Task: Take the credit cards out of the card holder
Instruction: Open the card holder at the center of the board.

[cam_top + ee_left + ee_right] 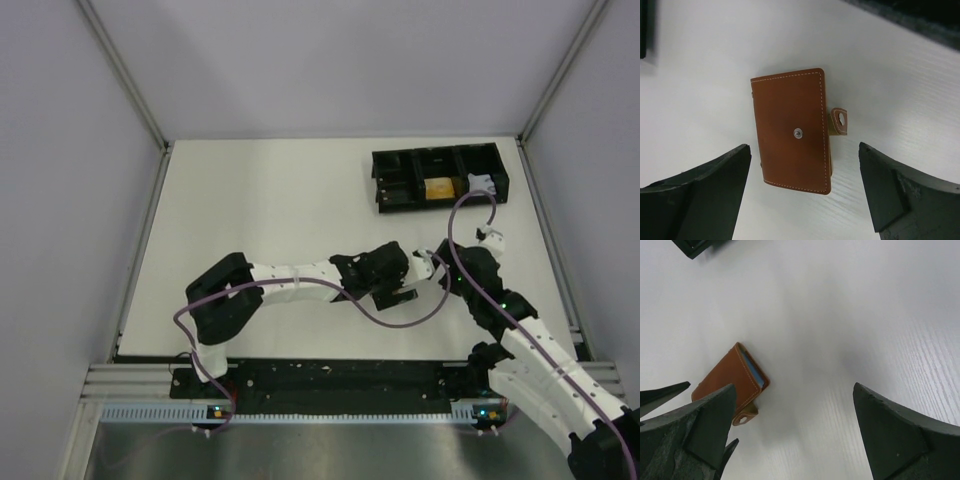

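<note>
1. Across the middle of the white worktop (280, 200), the two arms reach in from the near edge and meet right of centre, the left arm (290, 280) stretched flat and the right arm (520, 340) angled in from the right corner.
2. At the far right of the worktop sits a black three-compartment tray (385, 158), well apart from both tools; something yellowish (438, 188) lies in its middle compartment.
3. The left tool (804, 150) hangs over the card holder with its fingers (715, 190) spread wide, one on each side, neither touching the leather.
4. The right tool (794, 387) is also wide and holds nothing; the card holder lies near its left finger (705, 430).
5. The card holder (790, 130) is brown with pale stitching, folded shut and flat on the worktop. It is hidden in the top view.
6. A blue edge (754, 371) shows at its open end in the right wrist view.
7. The closure tab (840, 121) sticks out from one long edge, unfastened.
8. A small metal stud (798, 132) sits in the middle of the cover.
</note>
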